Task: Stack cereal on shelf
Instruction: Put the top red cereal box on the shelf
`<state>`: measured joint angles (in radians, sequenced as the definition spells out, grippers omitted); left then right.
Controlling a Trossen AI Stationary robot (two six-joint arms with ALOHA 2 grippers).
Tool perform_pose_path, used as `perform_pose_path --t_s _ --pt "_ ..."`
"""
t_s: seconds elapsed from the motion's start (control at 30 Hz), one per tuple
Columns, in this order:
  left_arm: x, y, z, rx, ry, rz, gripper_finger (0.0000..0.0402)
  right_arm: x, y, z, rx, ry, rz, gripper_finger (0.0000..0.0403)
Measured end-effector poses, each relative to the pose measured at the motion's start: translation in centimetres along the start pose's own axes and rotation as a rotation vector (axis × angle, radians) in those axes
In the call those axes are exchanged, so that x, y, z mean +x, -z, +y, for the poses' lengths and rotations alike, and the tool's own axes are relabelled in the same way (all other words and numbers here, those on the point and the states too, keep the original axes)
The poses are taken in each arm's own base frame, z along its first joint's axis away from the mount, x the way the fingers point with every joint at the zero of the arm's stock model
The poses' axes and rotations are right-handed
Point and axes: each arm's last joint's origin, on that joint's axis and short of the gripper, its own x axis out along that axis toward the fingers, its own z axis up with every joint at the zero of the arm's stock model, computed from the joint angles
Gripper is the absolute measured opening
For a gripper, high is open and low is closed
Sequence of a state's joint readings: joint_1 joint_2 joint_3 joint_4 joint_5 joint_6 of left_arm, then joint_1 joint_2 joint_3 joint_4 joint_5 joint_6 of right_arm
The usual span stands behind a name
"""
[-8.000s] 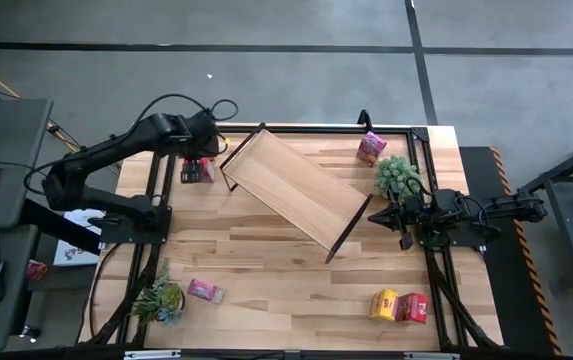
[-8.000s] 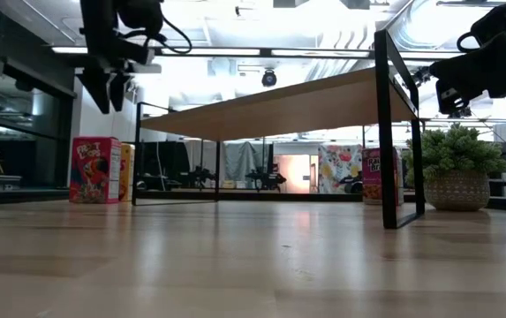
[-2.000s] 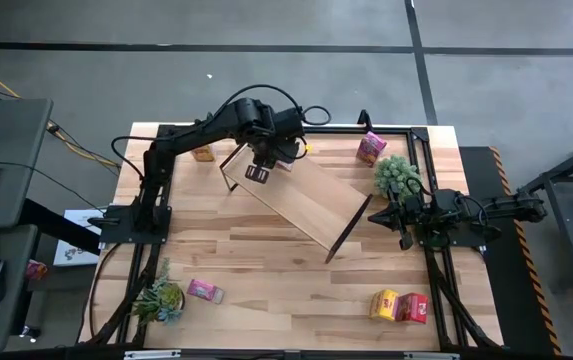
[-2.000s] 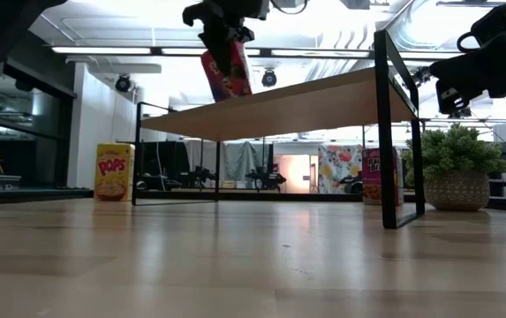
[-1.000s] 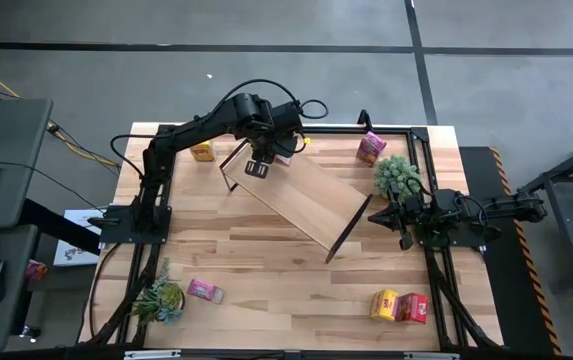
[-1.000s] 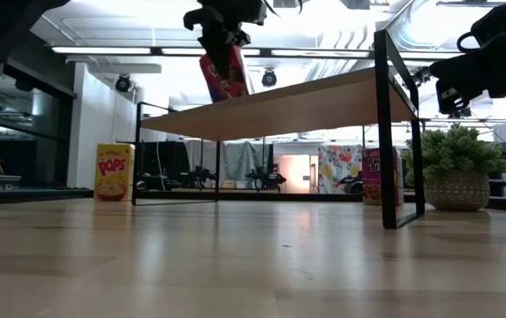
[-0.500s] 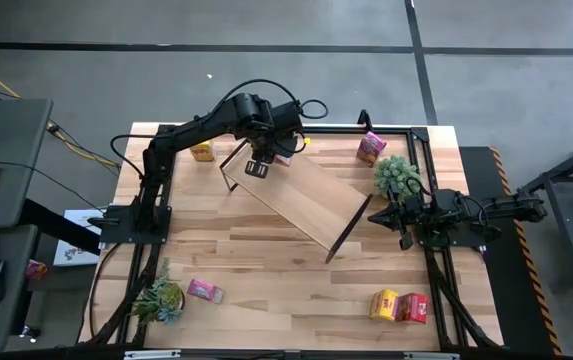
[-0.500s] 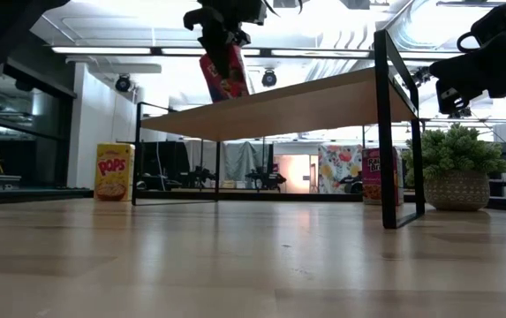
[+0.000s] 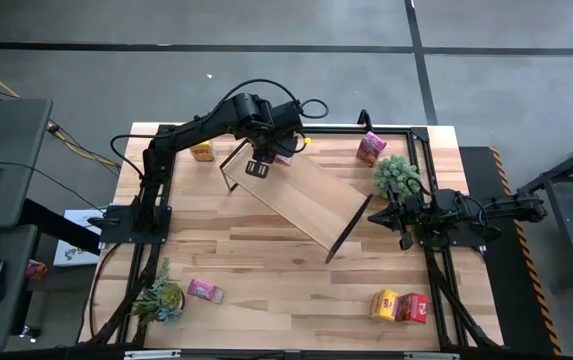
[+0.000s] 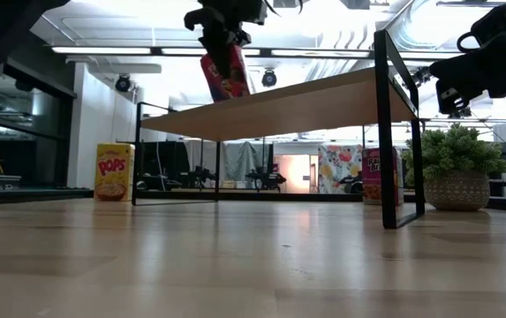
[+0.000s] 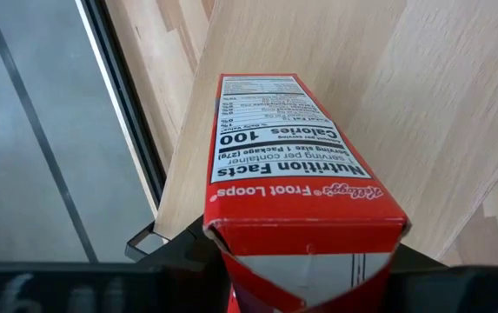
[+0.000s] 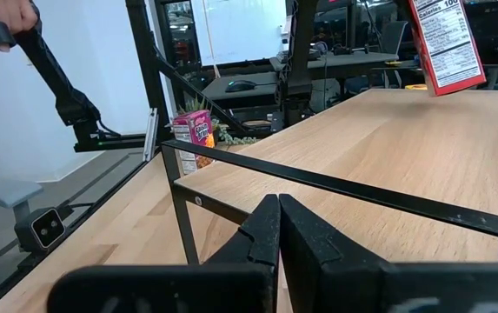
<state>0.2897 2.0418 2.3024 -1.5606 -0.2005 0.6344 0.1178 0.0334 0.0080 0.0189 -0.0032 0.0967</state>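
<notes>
The shelf (image 9: 301, 195), a light-wood board on black end frames, stands slantwise mid-table. My left gripper (image 10: 221, 35) hangs over the shelf's far-left end, shut on a red cereal box (image 10: 225, 75), which also shows in the left wrist view (image 11: 292, 165) and the right wrist view (image 12: 444, 43). My right gripper (image 9: 398, 216) waits shut at the shelf's right end frame (image 12: 231, 165). Other cereal boxes stand on the table: a yellow one (image 9: 202, 152), a pink one (image 9: 370, 148), another pink one (image 9: 204, 291), and a yellow and red pair (image 9: 399, 305). My left gripper pinches the red box by its top end (image 11: 305, 248) between its two fingers, coming from above and pointing down. The box hangs tilted below the fingers. Its lower end (image 10: 235, 94) is at the shelf board; whether it touches the board I cannot tell.
A potted plant (image 9: 398, 175) stands close to my right gripper, and another (image 9: 161, 298) sits near the front-left corner. Black frame rails run along the table's edges (image 9: 156, 200). Bare tabletop lies in front of the shelf (image 9: 286, 280).
</notes>
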Motion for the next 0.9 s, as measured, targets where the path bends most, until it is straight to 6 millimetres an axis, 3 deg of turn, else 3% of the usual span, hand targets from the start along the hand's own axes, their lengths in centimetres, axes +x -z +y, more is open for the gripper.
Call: perform_pose_path --t_s 0.37,0.9 --pt "0.0 0.1 0.3 0.040 -0.081 0.058 0.0120 0.0 0.0 0.0 0.000 0.000 0.000 0.0000" --pt "1.2 1.8 1.8 -0.004 -0.015 0.080 0.0120 0.0 0.0 0.0 0.000 0.000 0.000 0.0000"
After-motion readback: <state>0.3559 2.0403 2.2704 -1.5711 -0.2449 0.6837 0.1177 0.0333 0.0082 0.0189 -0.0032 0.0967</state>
